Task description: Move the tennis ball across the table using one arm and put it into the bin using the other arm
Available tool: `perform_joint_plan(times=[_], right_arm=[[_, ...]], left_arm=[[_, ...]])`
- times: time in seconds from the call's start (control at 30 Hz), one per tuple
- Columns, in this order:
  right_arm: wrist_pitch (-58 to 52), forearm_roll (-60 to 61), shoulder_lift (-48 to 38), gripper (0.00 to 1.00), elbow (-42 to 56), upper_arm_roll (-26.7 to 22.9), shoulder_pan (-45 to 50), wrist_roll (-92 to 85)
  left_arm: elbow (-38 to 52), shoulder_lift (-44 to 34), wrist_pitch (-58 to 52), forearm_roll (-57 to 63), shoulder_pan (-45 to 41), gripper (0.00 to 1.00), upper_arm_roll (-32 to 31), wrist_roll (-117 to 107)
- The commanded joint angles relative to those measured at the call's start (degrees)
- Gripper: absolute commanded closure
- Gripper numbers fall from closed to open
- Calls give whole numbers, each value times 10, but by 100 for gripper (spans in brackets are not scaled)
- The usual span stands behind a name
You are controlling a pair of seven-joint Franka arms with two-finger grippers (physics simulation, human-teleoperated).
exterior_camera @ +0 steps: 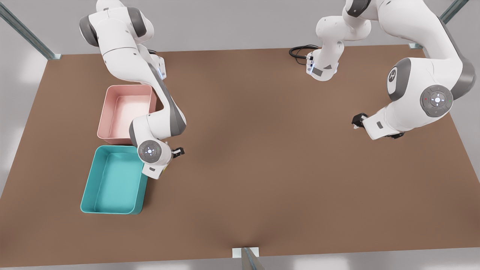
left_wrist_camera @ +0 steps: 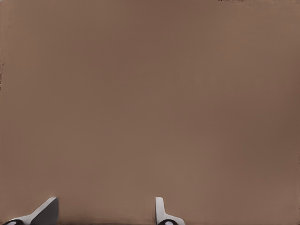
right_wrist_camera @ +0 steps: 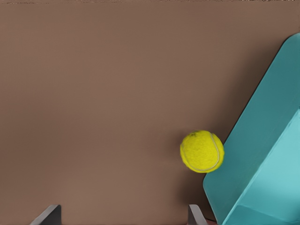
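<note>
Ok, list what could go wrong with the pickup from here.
1. The tennis ball lies right by the bin's outer wall; a finger of the open right gripper could hit that wall.
2. The ball is off to the gripper's side, not between its fingers; a nudge might roll it away.
The left gripper waits, open, over bare table.

The table (exterior_camera: 262, 150) is a flat matte brown, even in tone and without any pattern, and on it the bin (exterior_camera: 112, 183) is teal, a paler turquoise on its inner floor and deeper on its outer walls, while the tub (exterior_camera: 125, 112) next to it is pale pink. The tennis ball (right_wrist_camera: 202, 151) is bright yellow-green with a faint pale curved seam. Both arms are white with grey joint caps, and the left gripper (left_wrist_camera: 105, 212) and right gripper (right_wrist_camera: 124, 215) show grey fingertips.
</note>
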Motion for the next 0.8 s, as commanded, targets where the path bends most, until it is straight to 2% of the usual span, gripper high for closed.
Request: perform_joint_plan(times=[0.0,0.17,0.2,0.23,0.33,0.47,0.67,0.73,0.77], right_arm=[[32,-3,-1,0,-2,0,-2,35],[38,-5,8,0,2,0,-7,-3],[45,-8,39,0,8,-1,-25,-180],[54,-42,59,0,8,-3,-35,-267],[54,-67,74,0,6,0,-22,-431],[36,-69,72,0,33,2,-13,-550],[33,-219,66,0,30,3,4,-762],[58,-315,68,0,12,39,4,-776],[65,-317,69,0,11,39,3,-776]], left_arm=[[0,0,-17,1,0,0,0,-331],[0,-1,-17,1,-1,0,0,-331],[0,0,-17,1,-1,0,0,-331],[0,-1,-17,1,-1,0,-1,-331],[0,-1,-17,1,-1,0,-1,-331],[0,-1,-18,0,-1,0,-1,-331],[0,-1,-18,-1,-1,0,-1,-331],[0,0,-18,-1,-1,0,-1,-331],[0,0,-18,-1,0,0,-1,-331]])
